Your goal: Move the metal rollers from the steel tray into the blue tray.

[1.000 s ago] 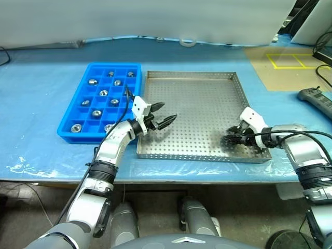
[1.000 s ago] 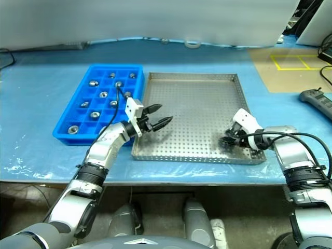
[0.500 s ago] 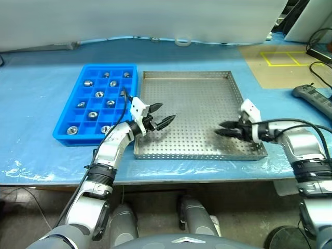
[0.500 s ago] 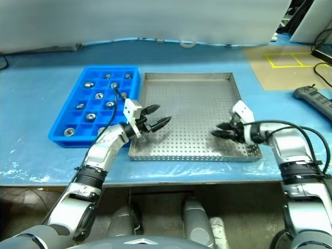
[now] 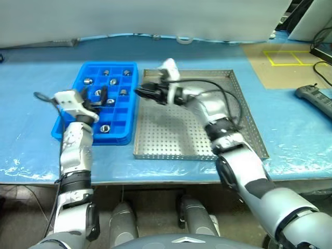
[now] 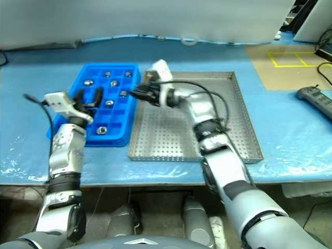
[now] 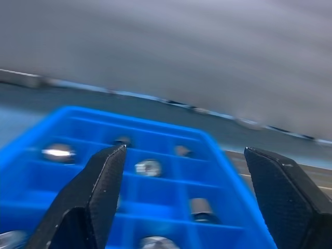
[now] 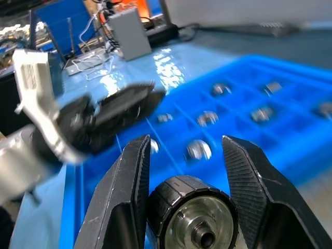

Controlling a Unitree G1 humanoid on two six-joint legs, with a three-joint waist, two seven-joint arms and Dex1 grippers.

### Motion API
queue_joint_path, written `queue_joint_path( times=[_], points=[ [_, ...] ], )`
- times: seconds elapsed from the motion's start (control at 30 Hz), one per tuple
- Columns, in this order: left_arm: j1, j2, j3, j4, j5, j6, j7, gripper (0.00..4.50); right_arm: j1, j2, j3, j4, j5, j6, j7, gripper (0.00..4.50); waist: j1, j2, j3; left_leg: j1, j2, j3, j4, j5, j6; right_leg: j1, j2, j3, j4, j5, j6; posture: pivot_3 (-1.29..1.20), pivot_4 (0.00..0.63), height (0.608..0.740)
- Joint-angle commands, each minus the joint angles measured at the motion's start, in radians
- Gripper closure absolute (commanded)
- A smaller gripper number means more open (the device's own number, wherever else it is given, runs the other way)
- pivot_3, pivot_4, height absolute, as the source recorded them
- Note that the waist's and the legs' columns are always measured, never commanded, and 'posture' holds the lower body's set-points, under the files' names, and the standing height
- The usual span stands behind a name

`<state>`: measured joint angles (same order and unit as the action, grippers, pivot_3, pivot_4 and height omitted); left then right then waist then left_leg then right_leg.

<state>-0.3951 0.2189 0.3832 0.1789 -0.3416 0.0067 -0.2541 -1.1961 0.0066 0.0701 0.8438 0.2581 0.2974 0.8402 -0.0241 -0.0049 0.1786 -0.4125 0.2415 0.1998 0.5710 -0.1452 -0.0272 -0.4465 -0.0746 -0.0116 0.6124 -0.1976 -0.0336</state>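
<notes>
The right gripper [image 8: 181, 171] pinched a ribbed, hollow-centred metal roller [image 8: 191, 212] above the blue tray's [image 5: 78, 122] right edge, while the left gripper [image 5: 98, 97] hung spread over its left side. Shiny rollers [image 5: 105, 127] sat in the tray's square plastic compartments. Right of it, the perforated steel tray [image 5: 171, 140] lay on a glossy pale blue table sheet [image 5: 31, 72].

Looks like a factory floor or workshop test bench to me — long table [image 5: 290, 124] covered in a pale blue plastic sheet [image 5: 31, 150], with a perforated steel tray [image 5: 244, 111] next to a blue tray [image 5: 127, 116] sorting small metal rollers [image 5: 105, 127]. Yellow tape marking [image 5: 282, 58] on a brown mat, a handheld controller [image 5: 314, 96] — and a grey box with cables [image 8: 129, 36] on the bench.
</notes>
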Motion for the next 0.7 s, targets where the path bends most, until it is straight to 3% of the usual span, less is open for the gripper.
queue_joint_path(
  times=[0.03, 0.3, 0.7],
  points=[
    [0.074, 0.020, 0.053, -0.138, 0.005, -0.006, 0.076, 0.51, -0.079, 0.056, -0.014, 0.141, -0.032, -0.134, -0.014, 2.73, 0.040, 0.000, 0.000, 0.000, 0.000, 0.000, -0.001, 0.000, 0.000, 0.000, 0.000, -0.002, 0.000, -0.001, -0.001, 0.04, 0.150, 0.740],
    [0.251, -0.014, 0.083, -0.321, -0.012, 0.014, 0.172, 0.51, -0.096, 0.081, 0.022, 0.296, -0.129, -0.256, 0.068, 2.73, 0.132, -0.001, 0.000, -0.003, 0.000, -0.004, -0.001, -0.002, -0.002, 0.005, -0.004, -0.010, -0.005, -0.001, -0.002, 0.15, 0.150, 0.740],
    [0.230, 0.005, 0.036, -0.297, 0.001, 0.036, 0.158, 0.51, -0.106, 0.035, -0.017, 0.350, -0.164, -0.293, 0.042, 2.73, 0.126, -0.001, 0.001, 0.005, 0.001, -0.011, -0.007, 0.006, -0.015, 0.006, 0.000, -0.011, 0.005, -0.002, -0.001, 0.12, 0.150, 0.740]
  ],
)
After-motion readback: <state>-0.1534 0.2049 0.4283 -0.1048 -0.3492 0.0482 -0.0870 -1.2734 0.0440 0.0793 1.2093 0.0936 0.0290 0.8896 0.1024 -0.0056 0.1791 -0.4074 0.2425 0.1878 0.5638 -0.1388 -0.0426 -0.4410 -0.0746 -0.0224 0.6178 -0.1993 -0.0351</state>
